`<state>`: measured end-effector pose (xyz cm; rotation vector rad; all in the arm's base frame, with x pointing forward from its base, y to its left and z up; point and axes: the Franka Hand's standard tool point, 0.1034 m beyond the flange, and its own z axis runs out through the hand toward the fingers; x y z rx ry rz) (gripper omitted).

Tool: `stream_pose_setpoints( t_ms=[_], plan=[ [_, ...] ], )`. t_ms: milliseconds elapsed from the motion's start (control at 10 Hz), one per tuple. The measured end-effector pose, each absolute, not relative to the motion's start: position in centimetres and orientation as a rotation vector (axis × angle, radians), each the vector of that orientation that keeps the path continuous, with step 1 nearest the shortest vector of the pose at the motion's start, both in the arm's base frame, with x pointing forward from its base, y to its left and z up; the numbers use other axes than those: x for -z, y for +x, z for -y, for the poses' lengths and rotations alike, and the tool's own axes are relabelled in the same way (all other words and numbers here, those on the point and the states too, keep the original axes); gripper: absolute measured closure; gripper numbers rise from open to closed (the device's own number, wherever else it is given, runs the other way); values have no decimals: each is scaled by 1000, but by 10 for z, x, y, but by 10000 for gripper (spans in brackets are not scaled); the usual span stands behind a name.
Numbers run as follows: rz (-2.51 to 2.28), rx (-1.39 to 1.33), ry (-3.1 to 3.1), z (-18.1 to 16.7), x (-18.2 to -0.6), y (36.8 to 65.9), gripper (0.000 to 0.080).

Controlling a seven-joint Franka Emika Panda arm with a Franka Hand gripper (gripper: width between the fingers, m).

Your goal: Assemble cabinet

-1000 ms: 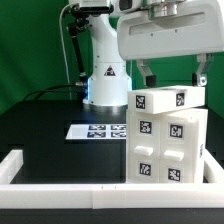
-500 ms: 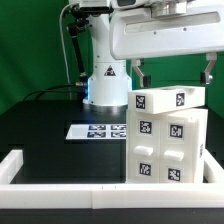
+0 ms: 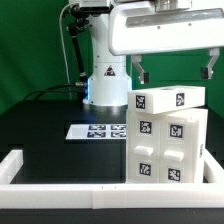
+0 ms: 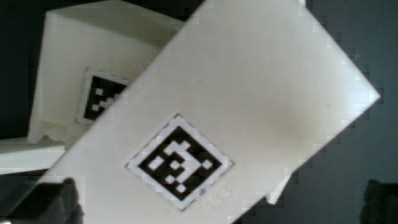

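The white cabinet [image 3: 167, 145] stands at the exterior view's right, a boxy body with tagged front blocks. A flat tagged top slab [image 3: 168, 98] lies on it, slightly skewed. My gripper [image 3: 172, 70] hovers just above the slab, open and empty, one dark finger [image 3: 136, 72] on each side and clear of it. In the wrist view the slab [image 4: 231, 110] fills the frame with one tag showing, the cabinet body [image 4: 89, 70] lies beyond it, and my gripper [image 4: 214, 205] has its fingertips [image 4: 48, 203] spread at the frame's edge.
The marker board [image 3: 97, 131] lies flat on the black table near the arm's base [image 3: 106, 80]. A low white border rail [image 3: 60, 185] runs along the front and the exterior view's left. A green backdrop stands behind.
My gripper has risen a little above the top slab, with its jaws still spread. The cabinet and slab have not moved.
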<state>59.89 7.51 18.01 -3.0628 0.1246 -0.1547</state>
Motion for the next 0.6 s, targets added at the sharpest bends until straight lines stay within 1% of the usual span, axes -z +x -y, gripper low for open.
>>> stream_pose_setpoints(
  t_ms=[500, 600],
  plan=[
    [871, 174, -3017, -69, -181, 600, 2],
    [927, 139, -3020, -69, -180, 598, 2]
  ],
)
